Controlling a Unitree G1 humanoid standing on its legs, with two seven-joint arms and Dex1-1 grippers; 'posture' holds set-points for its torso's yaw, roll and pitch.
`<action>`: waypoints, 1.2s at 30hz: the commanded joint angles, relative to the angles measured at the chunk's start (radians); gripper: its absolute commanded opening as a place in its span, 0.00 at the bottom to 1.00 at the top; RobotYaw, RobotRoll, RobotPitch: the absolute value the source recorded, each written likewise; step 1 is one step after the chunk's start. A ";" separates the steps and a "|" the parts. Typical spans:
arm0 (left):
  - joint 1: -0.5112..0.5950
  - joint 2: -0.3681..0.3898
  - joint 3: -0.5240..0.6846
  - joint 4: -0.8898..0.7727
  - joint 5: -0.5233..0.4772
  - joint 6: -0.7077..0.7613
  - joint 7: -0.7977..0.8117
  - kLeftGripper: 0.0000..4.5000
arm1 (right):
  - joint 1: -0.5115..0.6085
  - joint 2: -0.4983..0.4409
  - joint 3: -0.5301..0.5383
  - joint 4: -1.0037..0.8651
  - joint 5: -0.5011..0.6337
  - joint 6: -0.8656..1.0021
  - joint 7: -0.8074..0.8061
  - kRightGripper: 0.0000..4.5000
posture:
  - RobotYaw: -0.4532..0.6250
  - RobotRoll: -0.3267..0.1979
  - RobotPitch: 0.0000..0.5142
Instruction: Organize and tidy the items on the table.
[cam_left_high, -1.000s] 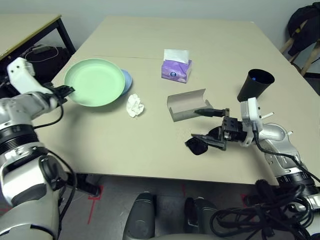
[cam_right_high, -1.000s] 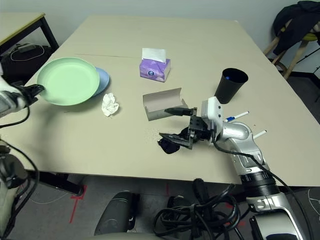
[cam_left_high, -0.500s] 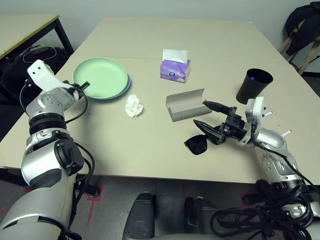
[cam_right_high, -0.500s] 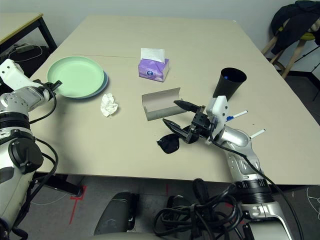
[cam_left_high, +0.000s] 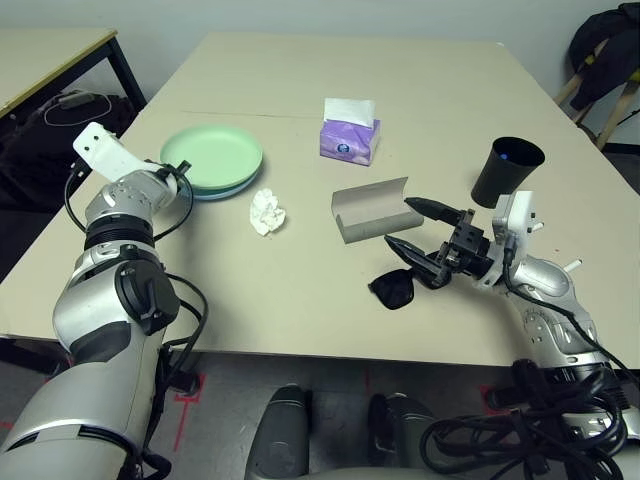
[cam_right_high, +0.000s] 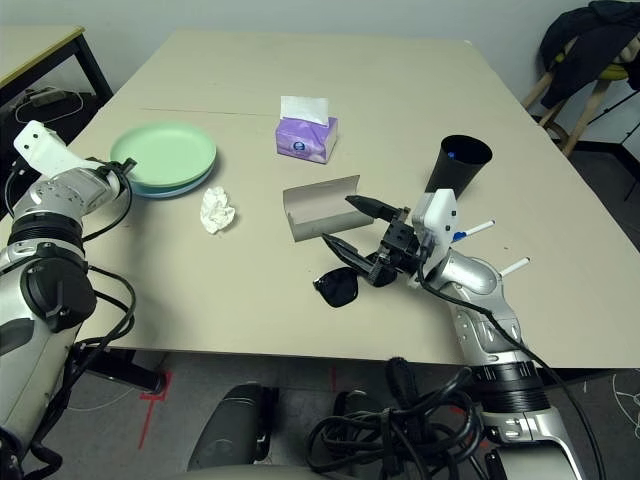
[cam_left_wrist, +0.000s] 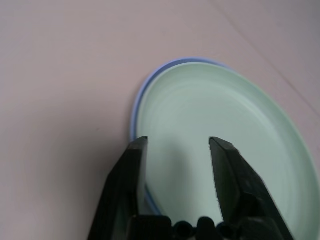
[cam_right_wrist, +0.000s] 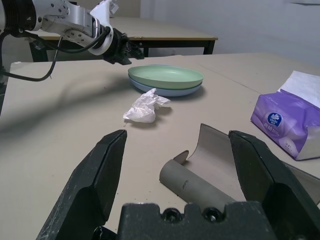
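Silver-grey forearms (cam_left_high: 105, 335) carry black ribbed collars (cam_left_high: 118, 230) and round black joint caps (cam_left_high: 148, 297). Loose black cables (cam_left_high: 197, 320) run beside them. A white housing (cam_left_high: 105, 152) sits just behind each hand; the right hand (cam_left_high: 408, 227) has two black, tapering fingers (cam_left_high: 435, 210) on a black block, with round screw heads (cam_right_wrist: 171, 215) set between the finger bases.

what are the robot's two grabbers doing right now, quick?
Left gripper: open, holding nothing, by the green plate.
Right gripper: open, holding nothing, near the sunglasses.
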 joint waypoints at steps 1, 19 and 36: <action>0.086 0.012 -0.180 -0.102 0.106 -0.106 -0.310 0.87 | 0.004 -0.011 0.001 -0.022 0.001 0.012 -0.005 1.00 | 0.55 0.62 0.13; 0.350 0.102 -0.462 -0.401 0.161 -0.165 -0.990 0.99 | -0.010 -0.019 -0.006 -0.001 0.003 0.005 0.013 1.00 | 0.55 0.62 0.13; 0.339 0.066 -0.477 -0.300 0.205 -0.170 -0.991 0.51 | 0.008 -0.034 -0.003 -0.018 -0.005 0.072 -0.034 1.00 | 0.54 0.62 0.13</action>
